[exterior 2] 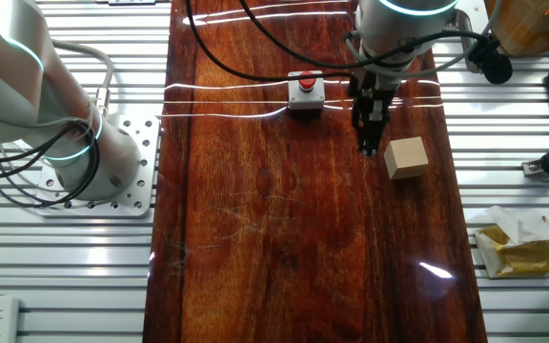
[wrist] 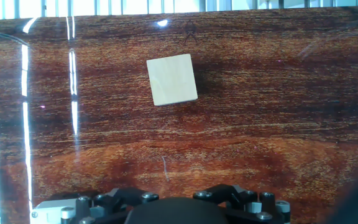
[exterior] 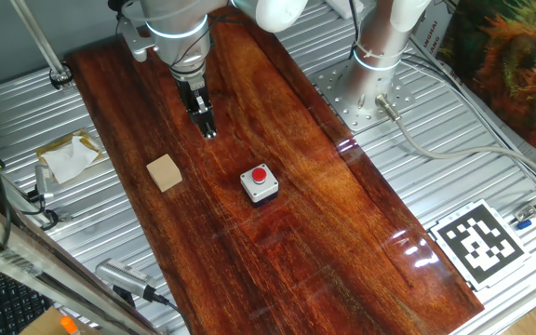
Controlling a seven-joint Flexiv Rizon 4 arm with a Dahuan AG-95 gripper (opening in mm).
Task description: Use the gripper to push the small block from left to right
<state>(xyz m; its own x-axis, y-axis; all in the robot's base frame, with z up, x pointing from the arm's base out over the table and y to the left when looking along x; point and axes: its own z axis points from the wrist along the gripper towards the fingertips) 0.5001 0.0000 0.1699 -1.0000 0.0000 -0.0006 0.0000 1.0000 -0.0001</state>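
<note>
The claw (exterior 2: 369, 145) hangs well above and to one side of the small block (exterior 2: 406, 157) (apart, on the board (exterior 2: 255, 238)).

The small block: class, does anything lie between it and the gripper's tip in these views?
Nothing visible does. The gripper hangs apart from the small block, with only bare wooden tabletop between them. The grey box with a red button sits off to the side, not on that line.

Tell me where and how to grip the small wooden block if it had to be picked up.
Grip the small block across two opposite flat side faces, coming straight down from above. It is a plain cube lying flat on the wooden board, standing free of the red-button box, so its sides look open. It sits slightly rotated in the hand view, so the gripper would probably need a small wrist turn to meet the faces squarely.
</note>
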